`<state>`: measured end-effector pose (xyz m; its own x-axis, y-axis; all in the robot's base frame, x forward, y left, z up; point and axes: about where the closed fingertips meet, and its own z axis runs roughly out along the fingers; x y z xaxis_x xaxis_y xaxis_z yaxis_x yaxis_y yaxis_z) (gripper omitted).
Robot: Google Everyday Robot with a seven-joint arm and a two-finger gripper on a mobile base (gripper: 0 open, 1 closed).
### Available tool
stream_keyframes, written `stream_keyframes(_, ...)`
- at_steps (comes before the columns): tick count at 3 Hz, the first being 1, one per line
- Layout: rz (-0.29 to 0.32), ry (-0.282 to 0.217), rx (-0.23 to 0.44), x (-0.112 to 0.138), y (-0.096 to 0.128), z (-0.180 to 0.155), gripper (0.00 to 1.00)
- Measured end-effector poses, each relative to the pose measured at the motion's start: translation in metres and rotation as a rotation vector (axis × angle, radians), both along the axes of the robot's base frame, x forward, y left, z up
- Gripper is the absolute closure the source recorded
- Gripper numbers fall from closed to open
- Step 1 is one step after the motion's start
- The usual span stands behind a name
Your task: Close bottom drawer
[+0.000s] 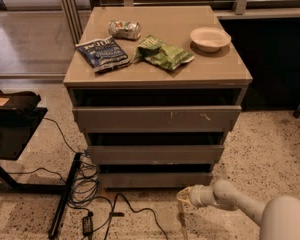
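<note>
bottom drawer (155, 180) pushed in; gripper (183, 197) just below.

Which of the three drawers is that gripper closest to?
The bottom drawer, lowest, by the floor: the gripper hangs just in front of its right half. The middle drawer and the scratched top drawer sit higher.

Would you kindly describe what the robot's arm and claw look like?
The arm is smooth, off-white and tubular, with rounded joints widening into a bulky shell. The claw, low in front of the bottom drawer, is small and pale yellowish. No cables or markings show on either.
</note>
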<state>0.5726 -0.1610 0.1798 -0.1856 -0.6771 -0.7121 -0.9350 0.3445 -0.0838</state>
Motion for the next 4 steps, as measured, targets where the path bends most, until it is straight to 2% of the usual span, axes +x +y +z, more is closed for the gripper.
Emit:
stream_keyframes(2,0.000,0.000,0.000,0.000,0.000,0.000,0.29)
stream_keyframes(3,0.023,-0.021,-0.015,-0.003,0.012,0.001,0.06)
stream_keyframes(4,0.068,-0.037,-0.055,0.035,0.039,-0.012,0.00)
